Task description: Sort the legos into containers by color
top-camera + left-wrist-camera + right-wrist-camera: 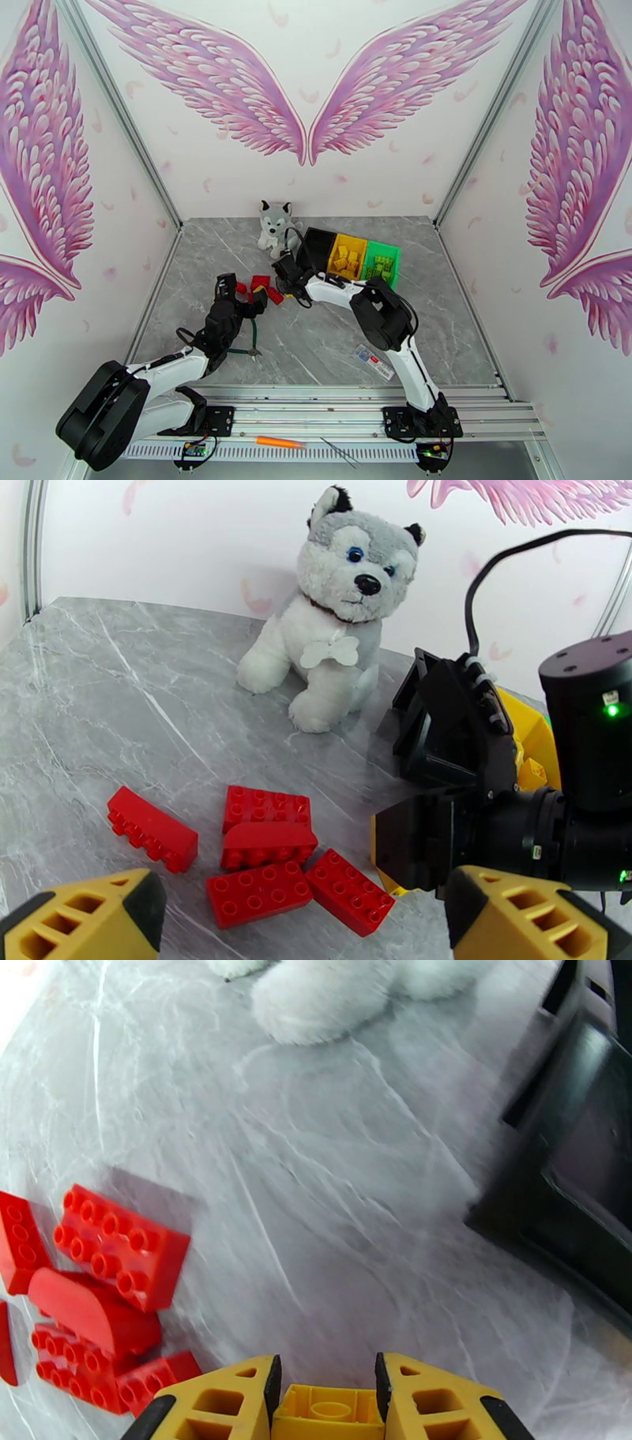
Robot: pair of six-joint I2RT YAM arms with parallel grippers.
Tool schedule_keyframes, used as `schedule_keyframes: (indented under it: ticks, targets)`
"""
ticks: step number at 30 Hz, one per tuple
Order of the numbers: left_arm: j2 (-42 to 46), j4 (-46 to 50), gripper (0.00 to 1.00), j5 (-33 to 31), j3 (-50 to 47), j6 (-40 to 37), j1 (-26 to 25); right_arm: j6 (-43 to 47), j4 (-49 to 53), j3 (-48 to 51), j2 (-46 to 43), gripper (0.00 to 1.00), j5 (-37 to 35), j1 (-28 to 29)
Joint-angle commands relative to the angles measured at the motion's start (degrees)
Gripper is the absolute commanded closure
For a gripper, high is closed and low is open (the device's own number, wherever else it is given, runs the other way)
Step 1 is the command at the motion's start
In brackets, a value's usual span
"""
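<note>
At the left, the left claw (304,898) hovers with its fingers wide apart and holds nothing; just beyond it the red legos (265,847) lie in a loose cluster on the grey desk (332,347), some touching each other; further right, the right claw (325,1370) is clamped on a yellow brick (328,1414), low over bare desk between the red cluster and the bins; at the rear right stand the three containers in a row, black bin (312,253), yellow bin (351,235) with yellow pieces in it, green bin (395,264) with green ones; the step in hand looks like carrying this yellow brick to its bin; the next move calls for lifting clear of the black bin's near wall, passing over it to the yellow one, then opening above it; the red ones seem to remain unsorted
</note>
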State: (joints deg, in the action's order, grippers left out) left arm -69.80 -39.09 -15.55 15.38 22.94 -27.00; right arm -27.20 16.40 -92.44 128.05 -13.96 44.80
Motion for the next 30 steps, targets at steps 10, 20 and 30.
schedule_keyframes:
  ticks: [10, 20, 30]
  targets:
    - [-14.13, -2.37, 0.01, 5.53, 10.15, -2.34, -4.61, 2.63, -0.41, 12.63, -16.42, 0.71, -6.51, -3.33]
    - [-25.69, -1.12, 0.01, 4.48, 22.51, -6.4, -12.13, 5.38, 2.88, 13.32, -22.8, 0.7, -6.05, -16.34]
    - [-28.56, -1.32, 0.01, 2.16, 25.98, -8.22, -13.25, 6.01, 9.95, -0.62, -14.8, 0.55, -5.55, -21.85]
